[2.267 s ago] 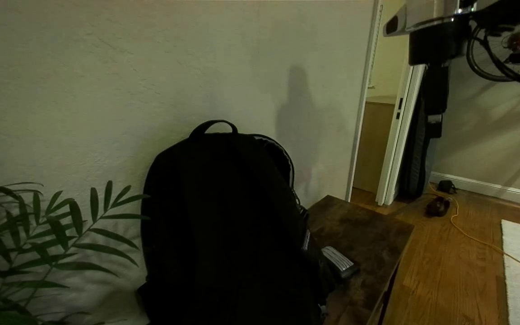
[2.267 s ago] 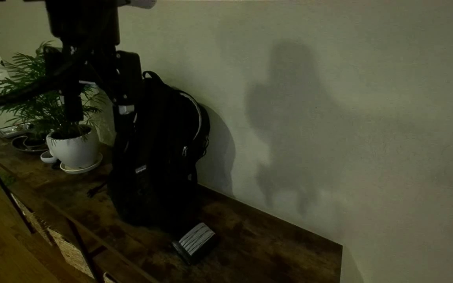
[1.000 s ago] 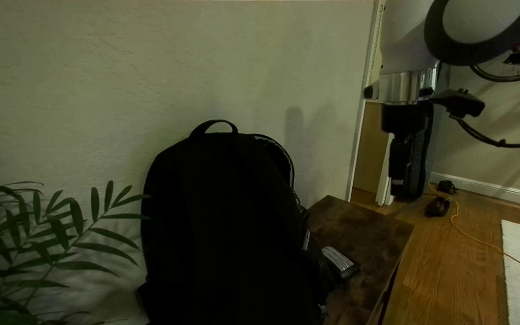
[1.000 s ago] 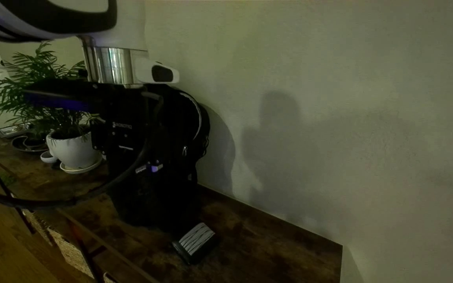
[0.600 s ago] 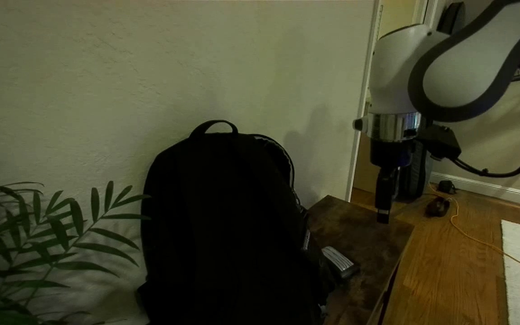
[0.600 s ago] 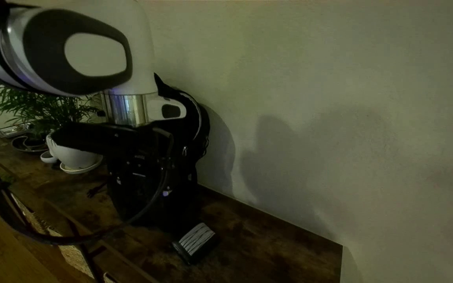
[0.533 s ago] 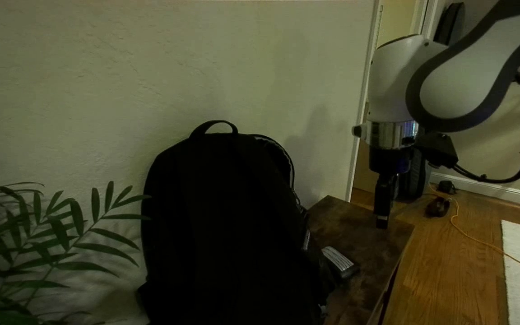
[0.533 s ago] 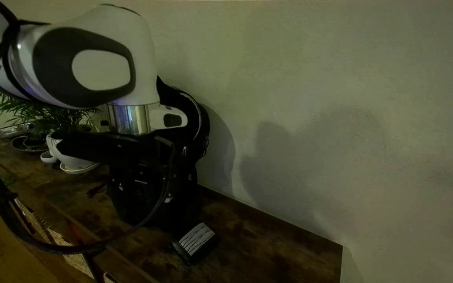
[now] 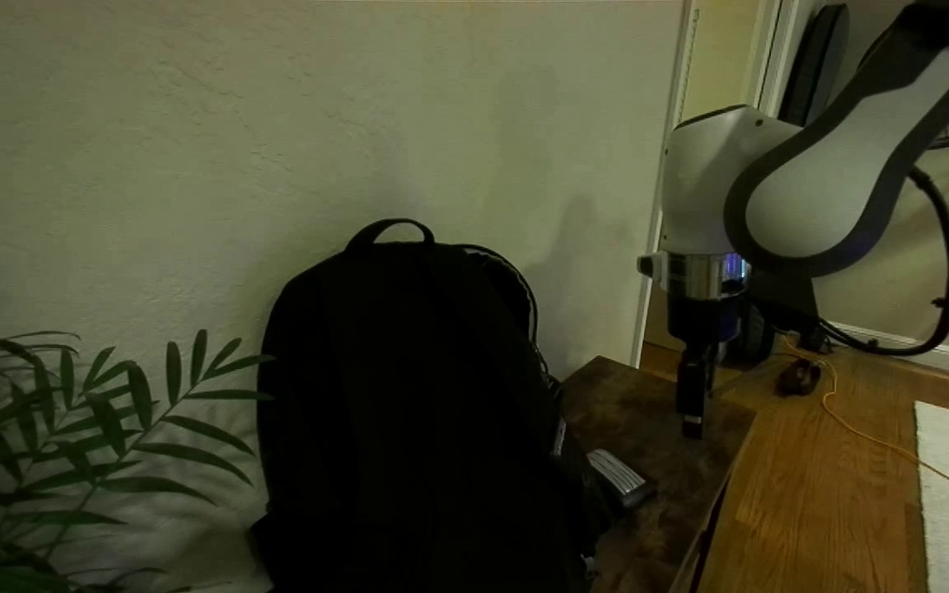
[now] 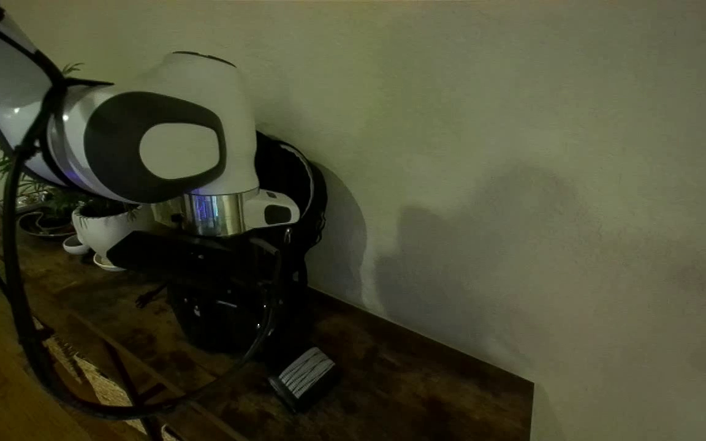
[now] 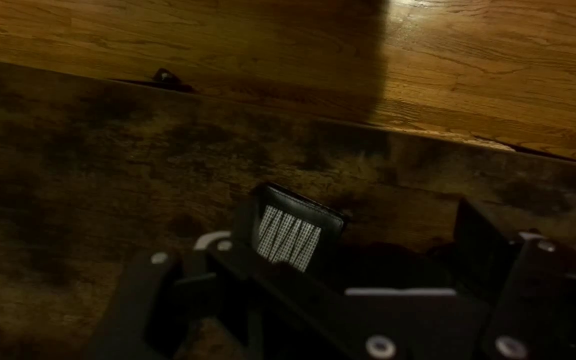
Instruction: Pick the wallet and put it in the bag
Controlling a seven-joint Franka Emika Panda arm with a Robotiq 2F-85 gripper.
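The wallet, black with a grey-white striped panel, lies flat on the dark wooden tabletop beside the bag in both exterior views [image 9: 619, 473] [image 10: 306, 375]. The wrist view shows it [image 11: 290, 235] too, partly behind the left finger. The bag [image 9: 409, 412] is a black backpack standing upright against the wall, its top zip partly open on one side; it also shows behind the arm in an exterior view [image 10: 310, 208]. My gripper [image 11: 360, 220] is open and points down, with nothing held. In an exterior view the gripper [image 9: 692, 424] hangs above the tabletop, apart from the wallet.
The wooden tabletop [image 10: 426, 380] ends at a front edge above the wood floor [image 11: 268, 40]. A plant in a white pot [image 10: 98, 236] stands beyond the bag. The plant's leaves [image 9: 112, 445] show beside the bag. A black cable [image 10: 22, 306] loops from the arm.
The arm has come down steadily with the gripper, from high above the table to nearer the tabletop, and has turned about its wrist. The wallet and bag have not moved.
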